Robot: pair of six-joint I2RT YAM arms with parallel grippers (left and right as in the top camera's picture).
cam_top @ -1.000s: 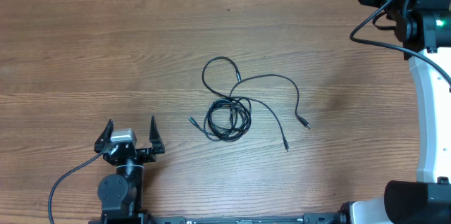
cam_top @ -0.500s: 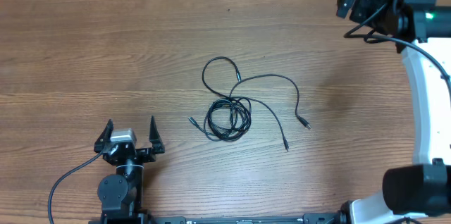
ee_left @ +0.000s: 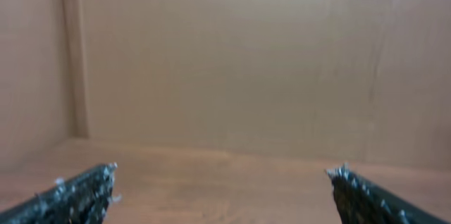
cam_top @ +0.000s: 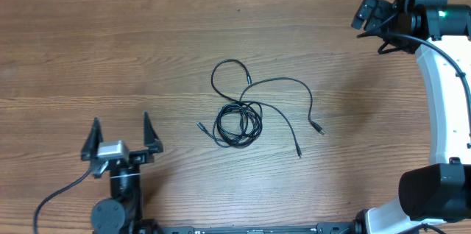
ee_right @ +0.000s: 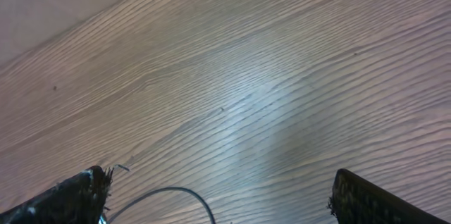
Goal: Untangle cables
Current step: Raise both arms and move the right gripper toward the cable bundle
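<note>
The cables (cam_top: 240, 115) are thin black cords in a loose tangle at the table's middle. There is a tight coil (cam_top: 237, 126), a loop above it (cam_top: 221, 68), and loose plug ends to the right (cam_top: 319, 129) and left (cam_top: 200, 126). My left gripper (cam_top: 120, 120) is open and empty near the front left, well apart from the tangle. Its wrist view (ee_left: 224, 173) shows only bare table and wall. My right gripper (cam_top: 373, 22) is open and empty at the far right, above the table. Its wrist view (ee_right: 218, 177) shows a thin dark cord arc (ee_right: 169, 192) at the bottom edge.
The wooden table (cam_top: 110, 57) is bounded by a cardboard wall (ee_left: 225, 62) at the back. The white right arm (cam_top: 441, 101) runs along the right side. The left arm's base (cam_top: 110, 212) sits at the front edge.
My right gripper has moved from the top right corner leftward and down over the table. My left gripper has shifted left and upward. The cables have not moved.
</note>
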